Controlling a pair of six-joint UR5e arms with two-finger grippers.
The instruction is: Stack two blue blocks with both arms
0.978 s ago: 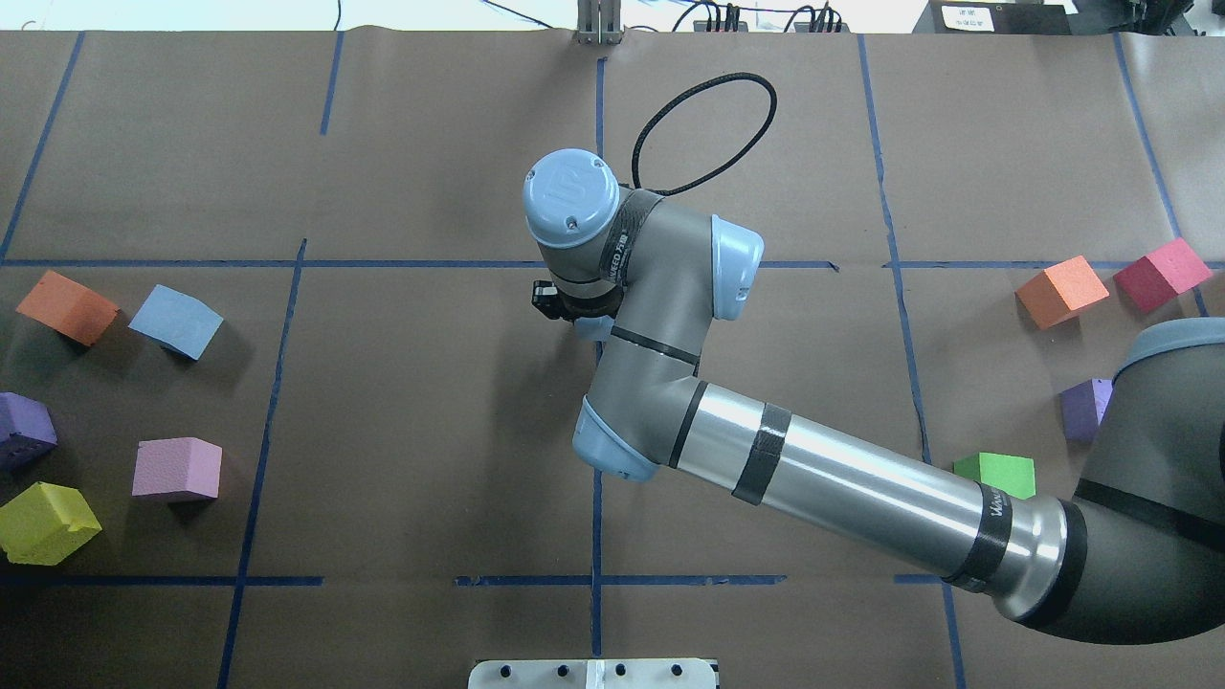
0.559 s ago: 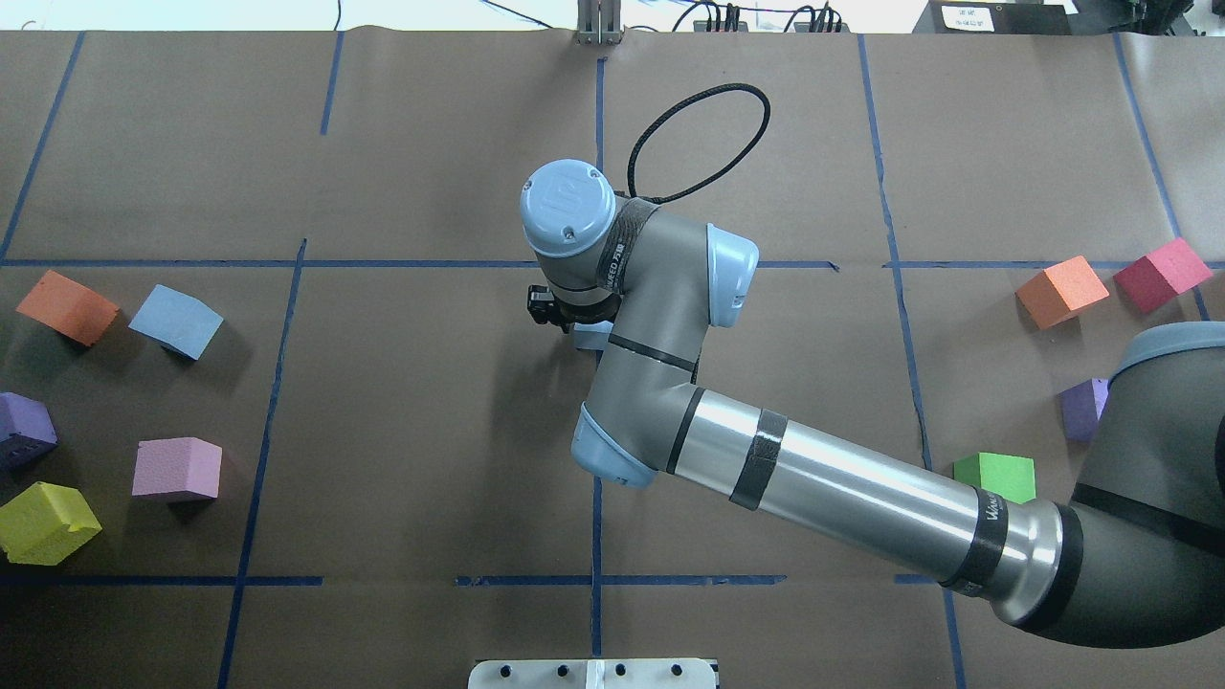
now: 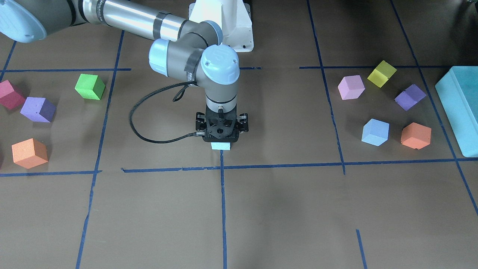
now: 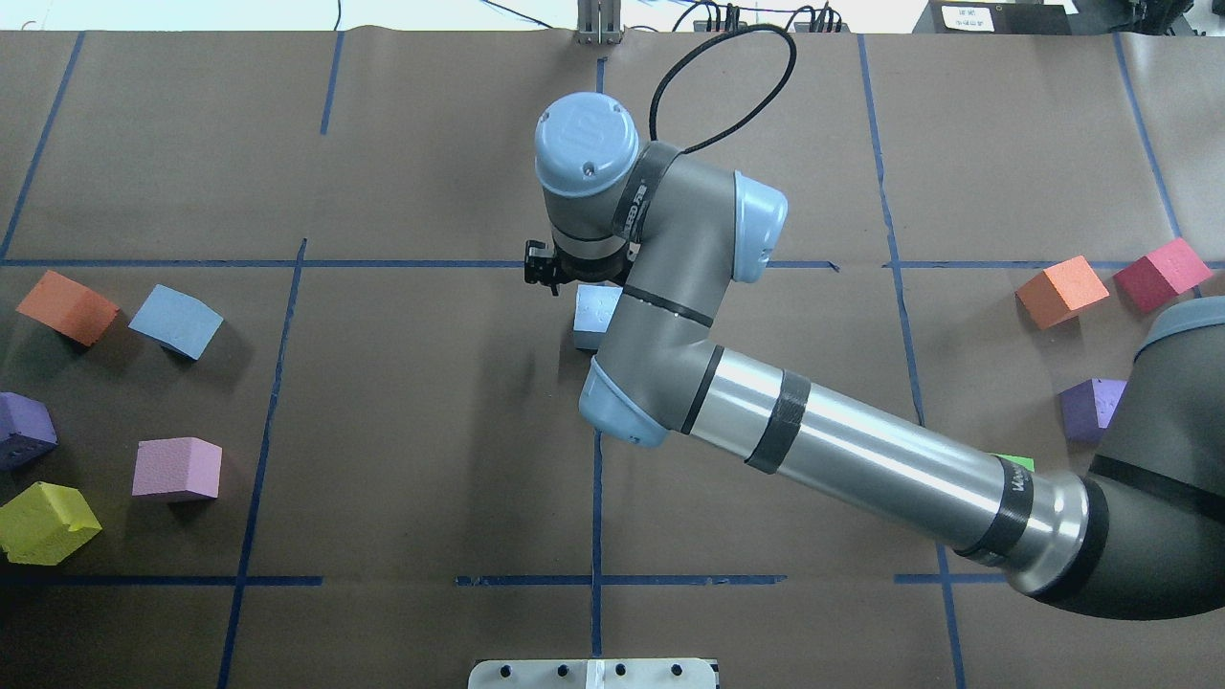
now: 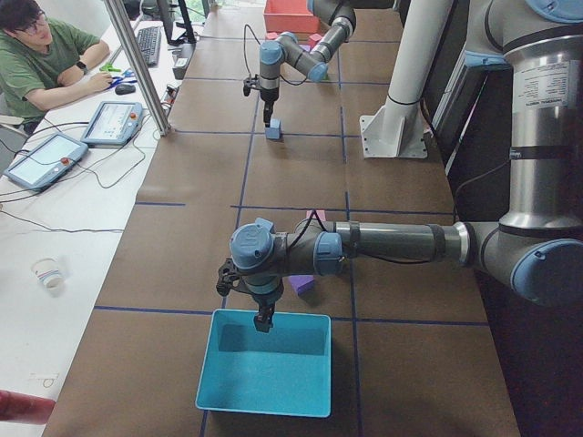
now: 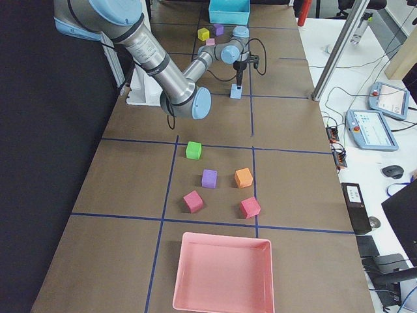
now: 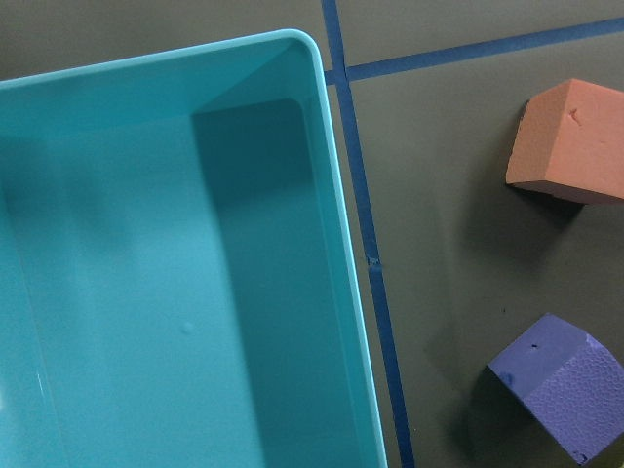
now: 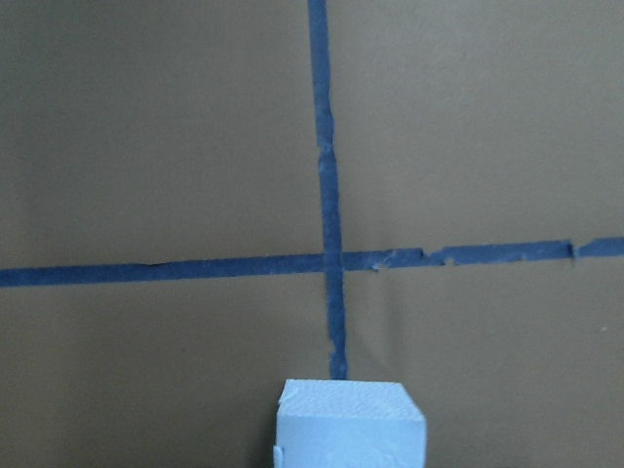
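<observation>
The pale cyan block point(image 4: 595, 316) sits on the table at the centre tape line; it also shows in the front view point(image 3: 221, 146) and at the bottom of the right wrist view point(image 8: 351, 424). My right gripper point(image 3: 221, 139) hovers straight above it, open and empty. The sky-blue block point(image 4: 176, 321) rests far left, next to an orange cube point(image 4: 67, 306). My left gripper point(image 5: 262, 319) hangs over the large teal box point(image 5: 264, 364) at the table's left end; I cannot tell whether it is open or shut.
Purple point(image 4: 24, 429), pink point(image 4: 177, 469) and yellow point(image 4: 46, 522) cubes lie at the left. Orange point(image 4: 1062, 291), crimson point(image 4: 1161, 274) and purple point(image 4: 1086, 409) cubes lie at the right. A pink tray point(image 6: 223, 274) stands at the right end. An operator point(image 5: 41, 64) sits beside the table.
My right gripper has risen off the pale cyan block, which stays on the table and now shows more fully. The other cubes have not moved.
</observation>
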